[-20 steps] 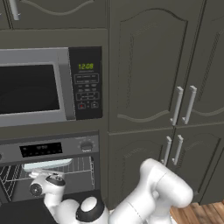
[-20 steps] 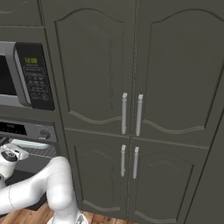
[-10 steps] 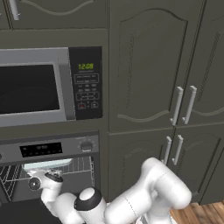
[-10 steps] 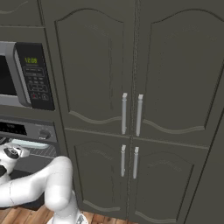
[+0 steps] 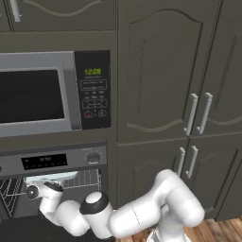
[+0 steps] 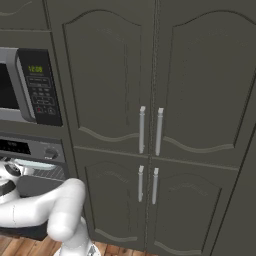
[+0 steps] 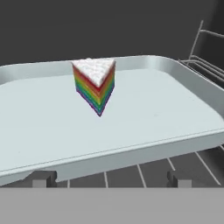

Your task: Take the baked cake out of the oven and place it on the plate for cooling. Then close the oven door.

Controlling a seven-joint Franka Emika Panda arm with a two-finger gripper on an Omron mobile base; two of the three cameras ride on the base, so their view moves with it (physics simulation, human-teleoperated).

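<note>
Pincer [image 7: 109, 179] wide open, holding nothing, just in front of the tray's [image 7: 131, 151] near rim. Baked cake [image 7: 95, 85] on that tray, inside the oven [image 5: 56, 163] on the wire rack [image 5: 87, 178]. Nothing done yet: grab, plating, door close all left.

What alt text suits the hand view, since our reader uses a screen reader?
A rainbow-layered, white-topped cake wedge stands on a pale rimmed rectangular tray resting on a wire oven rack. The open pincer faces the tray's near rim.
</note>
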